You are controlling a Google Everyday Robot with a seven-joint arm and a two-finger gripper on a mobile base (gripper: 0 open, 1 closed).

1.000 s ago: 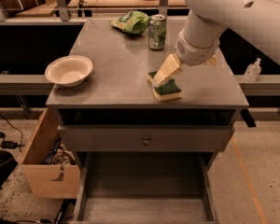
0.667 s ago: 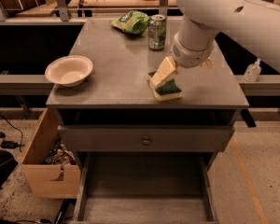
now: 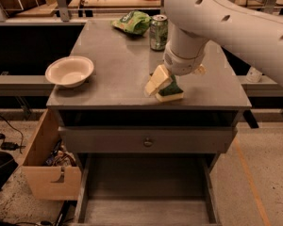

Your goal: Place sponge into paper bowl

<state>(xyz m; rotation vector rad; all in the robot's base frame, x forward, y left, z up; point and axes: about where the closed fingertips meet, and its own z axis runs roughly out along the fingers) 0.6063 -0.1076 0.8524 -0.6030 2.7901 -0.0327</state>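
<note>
The sponge point(image 3: 171, 92), dark green on top with pale yellow foam below, lies flat on the grey table point(image 3: 118, 74) near its front edge, right of the middle. My gripper point(image 3: 178, 76) hangs from the big white arm directly over it. It is open, with one cream finger point(image 3: 157, 81) down at the sponge's left side and the other finger point(image 3: 199, 70) showing past its right side. The sponge rests on the table. The paper bowl point(image 3: 69, 71), cream-white and empty, stands at the table's left edge, well apart from the sponge.
A glossy light-green snack bag point(image 3: 132, 22) and a green drink can point(image 3: 158, 32) stand at the back of the table, behind the gripper. A closed drawer front point(image 3: 147, 140) lies under the tabletop. A wooden box point(image 3: 49, 161) stands on the floor at the lower left.
The arm has swung further over the table, and the gripper has come down and a little left around the sponge. The sponge and bowl have not moved.
</note>
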